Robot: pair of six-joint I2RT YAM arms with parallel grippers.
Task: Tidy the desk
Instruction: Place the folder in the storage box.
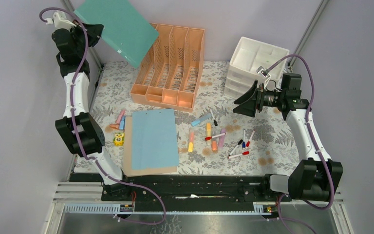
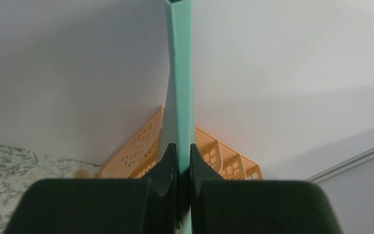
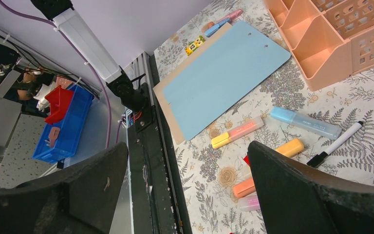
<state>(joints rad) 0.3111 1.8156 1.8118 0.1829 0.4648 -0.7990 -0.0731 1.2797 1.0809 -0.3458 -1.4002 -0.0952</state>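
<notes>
I have the left gripper (image 2: 184,152) clamped on the teal folder (image 1: 119,27), raised high over the back-left of the desk (image 1: 277,139), which spreads out ahead of both arm bases. The folder hangs just beside the peach file rack (image 1: 170,68) — four slots, open upward. The right gripper (image 1: 240,102) hovers with jaws wide apart, gripping nothing, in front of the white drawer unit (image 1: 255,61) — its top tray is split into compartments. Highlighters (image 1: 208,129), markers (image 1: 243,144) and a blue clipboard (image 1: 153,139) lie loose on the cloth.
</notes>
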